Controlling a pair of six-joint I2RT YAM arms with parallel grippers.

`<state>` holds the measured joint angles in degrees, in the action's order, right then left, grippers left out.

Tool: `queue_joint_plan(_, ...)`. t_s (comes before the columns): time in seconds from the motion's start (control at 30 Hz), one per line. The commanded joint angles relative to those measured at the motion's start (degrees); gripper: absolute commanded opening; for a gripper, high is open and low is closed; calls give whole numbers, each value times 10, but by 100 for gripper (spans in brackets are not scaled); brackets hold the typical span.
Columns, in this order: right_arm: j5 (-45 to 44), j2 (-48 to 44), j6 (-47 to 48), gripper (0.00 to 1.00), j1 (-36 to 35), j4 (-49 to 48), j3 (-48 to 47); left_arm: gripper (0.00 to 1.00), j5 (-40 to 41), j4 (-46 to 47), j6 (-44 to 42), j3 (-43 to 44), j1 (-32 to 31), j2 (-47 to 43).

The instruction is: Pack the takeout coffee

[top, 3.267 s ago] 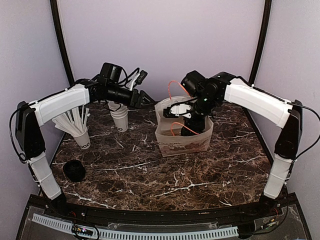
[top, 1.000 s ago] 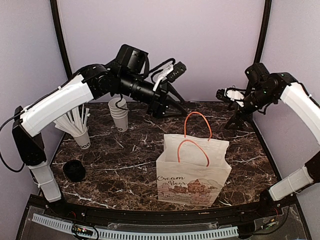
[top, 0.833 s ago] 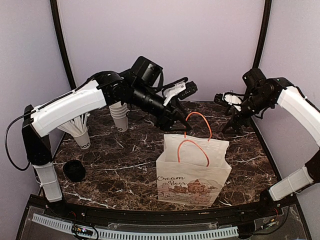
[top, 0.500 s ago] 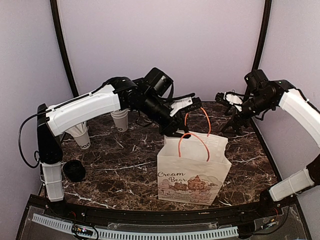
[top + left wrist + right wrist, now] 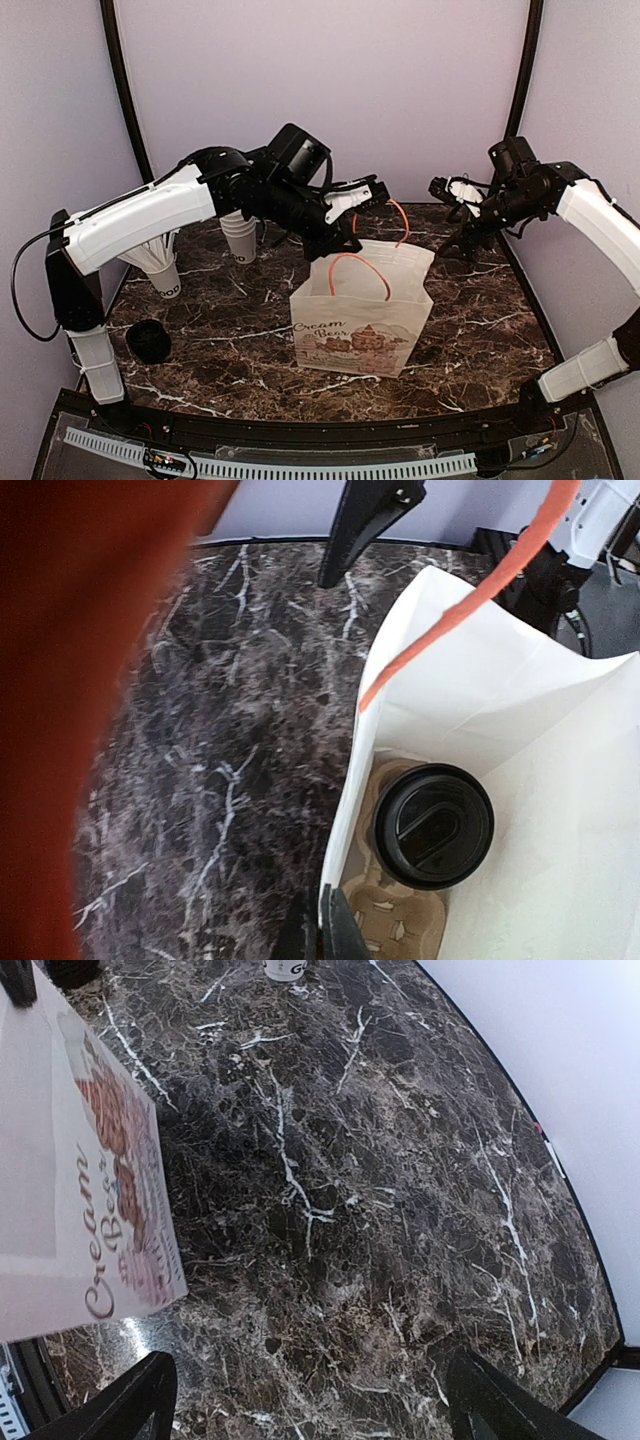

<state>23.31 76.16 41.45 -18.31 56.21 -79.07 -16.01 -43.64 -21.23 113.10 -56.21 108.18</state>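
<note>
The left gripper (image 5: 315, 935) sits at the bottom centre of its wrist view, clenched. Its dark fingers are pressed together on the upper edge of a white paper bag (image 5: 355, 320) printed with "Cream Bear". One of the orange cord handles (image 5: 360, 268) runs across the upper right of that view. Inside the bag, at lower right, the takeout coffee (image 5: 433, 825) shows only its round black plastic lid. It is seated in a brown moulded-pulp cup carrier (image 5: 385, 920).

The bag stands centre frame on the dark marble table (image 5: 230, 330) in the top view. The right gripper (image 5: 315, 1400) hangs released, fingers spread wide over bare marble, at the right of the top view and apart from the bag. A stack of nested white paper cups (image 5: 240, 235) and a white cup of paper-wrapped straws (image 5: 160, 270) stand at the left.
</note>
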Motion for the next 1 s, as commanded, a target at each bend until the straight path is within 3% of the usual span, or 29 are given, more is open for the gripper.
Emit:
queue_joint_plan(0.0,-26,0,-43,95,4,-65,21,0,143,57,-24,-49,-1,-96)
queue_joint_plan(0.13,-32,7,-63,95,4,-86,37,0,201,122,-24,-125,-1,-147)
queue_joint_plan(0.5,-9,17,-97,95,4,-135,92,0,233,304,29,-341,-29,-263)
queue_joint_plan(0.97,19,13,-91,95,4,-145,134,0,305,276,69,-406,-161,-319)
